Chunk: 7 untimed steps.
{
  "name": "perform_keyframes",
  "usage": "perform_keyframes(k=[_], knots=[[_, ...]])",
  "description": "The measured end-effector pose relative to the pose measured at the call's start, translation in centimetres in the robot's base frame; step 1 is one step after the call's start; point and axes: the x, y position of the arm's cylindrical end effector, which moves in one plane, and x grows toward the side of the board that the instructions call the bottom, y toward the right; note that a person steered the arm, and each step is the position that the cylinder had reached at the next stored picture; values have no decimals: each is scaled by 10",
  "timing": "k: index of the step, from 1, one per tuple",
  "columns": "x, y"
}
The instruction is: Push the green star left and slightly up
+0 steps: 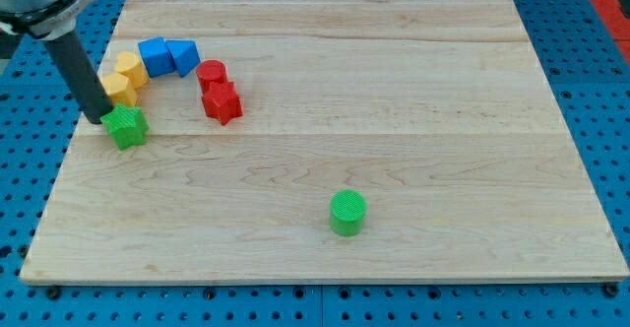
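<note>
Green star (126, 127): near the board's left edge, about mid-height, flat on the wood.
My tip (98, 119): touching or just beside the star's upper-left side; contact too close to call.
Jaws: I have none, only a straight dark rod (79, 71) leaning up toward the view's top left.
Yellow blocks: two, stacked in a line just above the star; lower one (120, 90) partly behind my rod, upper one (132, 68) touching it. Shapes unclear.
Blue blocks: cube (156, 56) right of the upper yellow, wedge-like one (183, 56) touching its right side.
Red blocks: cylinder (211, 74) right of the blue pair, star-like one (223, 101) touching it just below.
Green cylinder (346, 213): alone, well apart, toward the view's bottom, slightly right of centre.
Board (413, 120): pale wood planks, on a blue perforated table (600, 91).
</note>
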Motion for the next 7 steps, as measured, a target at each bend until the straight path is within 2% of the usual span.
perform_keyframes(k=[3, 5, 7], knots=[[48, -14], [43, 31], [45, 37]])
